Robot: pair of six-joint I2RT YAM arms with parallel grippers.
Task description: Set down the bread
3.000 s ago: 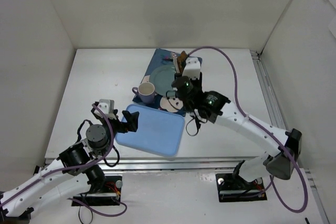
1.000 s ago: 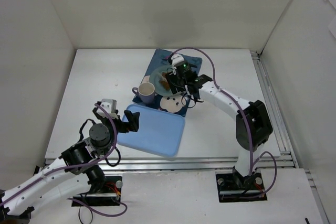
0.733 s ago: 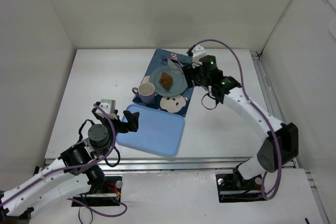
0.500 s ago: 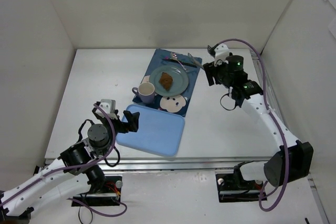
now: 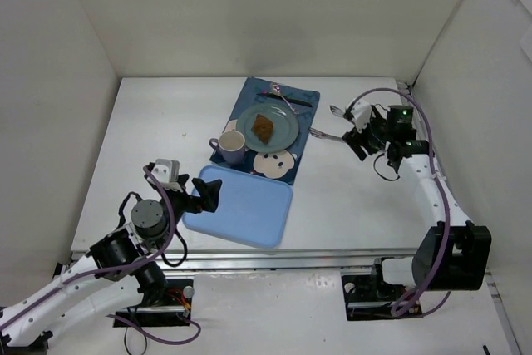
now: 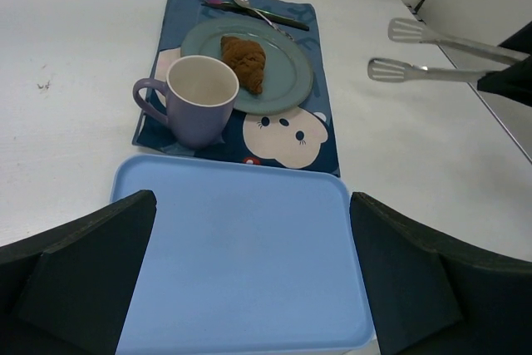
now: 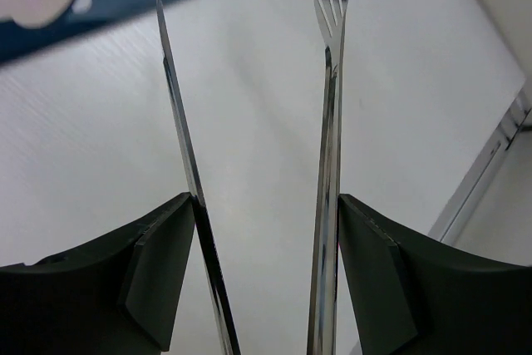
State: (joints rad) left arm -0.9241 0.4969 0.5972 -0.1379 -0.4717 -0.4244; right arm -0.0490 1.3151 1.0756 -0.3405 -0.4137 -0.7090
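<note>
White walls closed in a white table [image 5: 150,147]. We took the round teal plate [image 5: 285,126] as our landmark; it sat on a dark blue placemat [image 5: 306,106].

The bread [image 5: 263,129], a small dark brown piece, lay flat near the middle of the plate, with nothing touching it. A purple mug [image 5: 232,147] stood upright just beside the plate, to its near left. A white bear face printed on the placemat lay just on the near side of the plate. A spoon and fork [image 6: 258,10] lay just beyond the plate's far rim. A pale blue tray [image 5: 245,209] sat nearer the arms than the plate, past the bear face.

The right gripper [image 7: 264,205] was well to the right of the plate, off the placemat. It was clenched on a pair of metal tongs [image 6: 384,69]. The tong tips stood apart and held nothing.

The left gripper [image 6: 251,199] was on the near side of the plate, at the tray, its fingers spread wide and grasping nothing.

We judged the task as good as done, since the bread was resting on the plate and was free of the tongs. Parking the tongs seemed to be all that was left.
</note>
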